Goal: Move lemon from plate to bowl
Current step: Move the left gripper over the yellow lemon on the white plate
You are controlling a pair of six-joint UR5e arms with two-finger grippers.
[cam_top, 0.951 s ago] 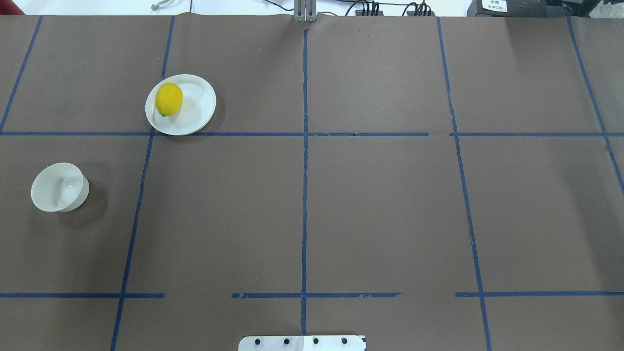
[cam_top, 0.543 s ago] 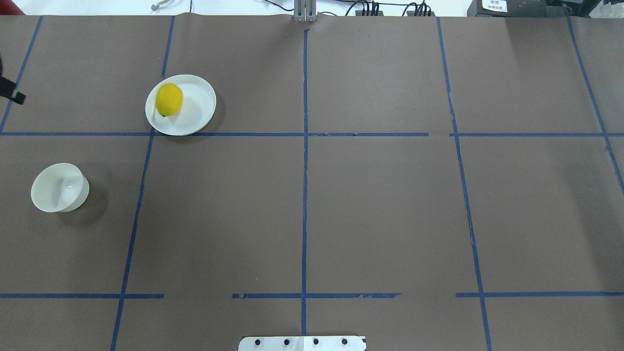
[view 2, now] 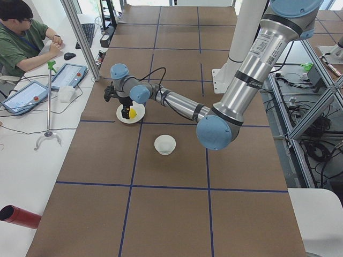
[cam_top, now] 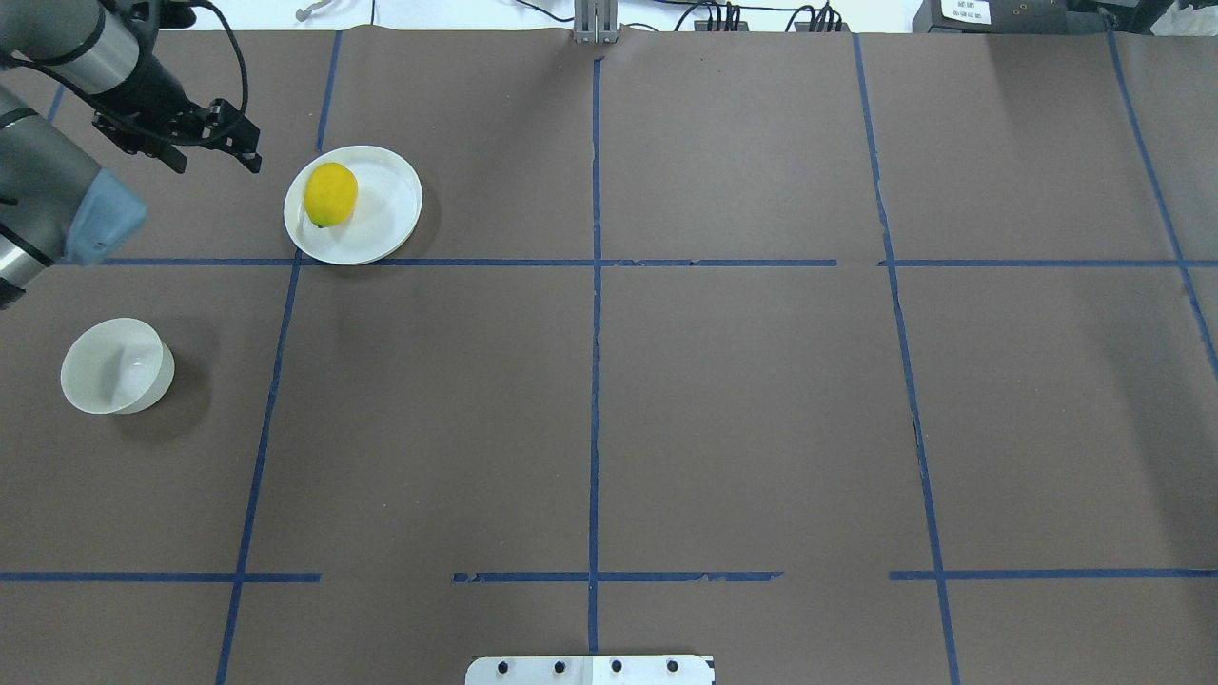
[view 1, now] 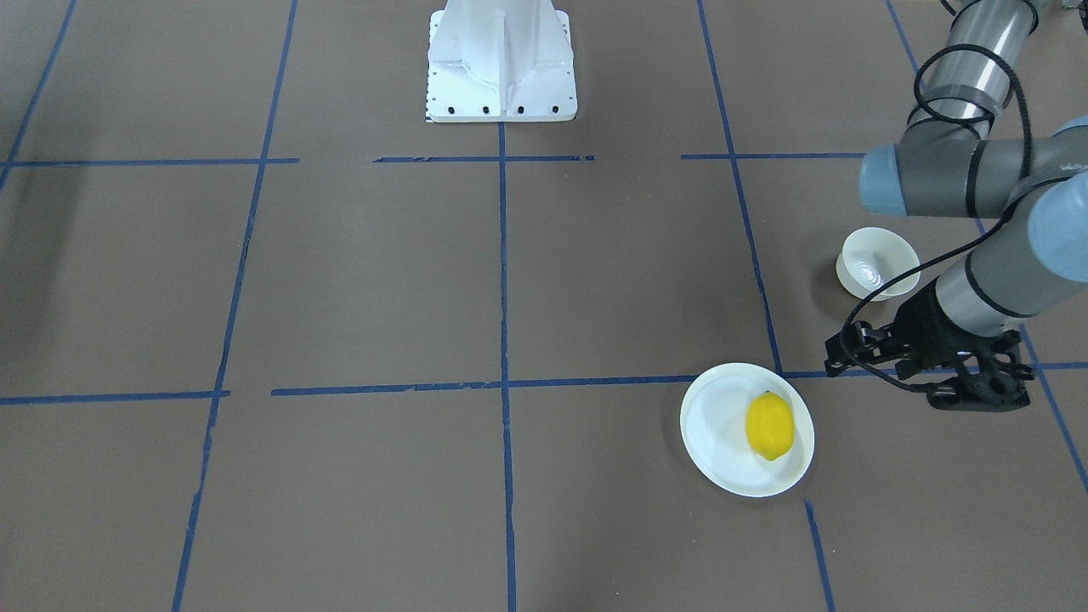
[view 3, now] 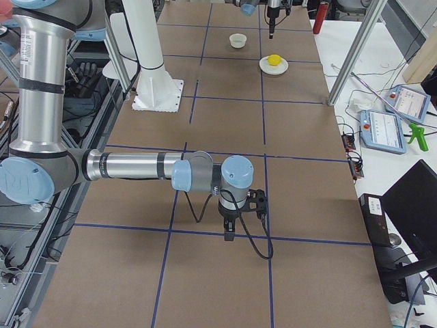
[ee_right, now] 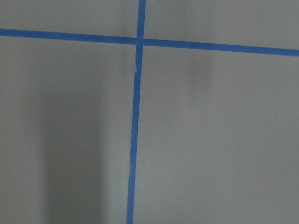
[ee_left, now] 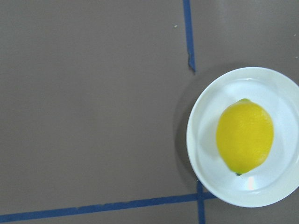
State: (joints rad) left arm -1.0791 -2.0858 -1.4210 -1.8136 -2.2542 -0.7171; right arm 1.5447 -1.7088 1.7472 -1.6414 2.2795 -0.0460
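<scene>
On plate (ee_left: 202, 145), glossy yellow lemon (ee_left: 245, 136)

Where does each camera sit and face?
Front: across the table, facing the base; left arm shows.
Overhead: above the base side, looking down; left arm.
Left side: table end; left arm near.
Right side: opposite end; right arm near.
Left wrist: looks down on lemon, plate.
Right wrist: looks down on tape.
Front and overhead share lemon, plate.

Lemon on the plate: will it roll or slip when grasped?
Likely to roll: the lemon is a rounded oval lying on its side, and the plate has only a shallow rim. Its smooth skin may slip in an off-centre pinch.
</scene>
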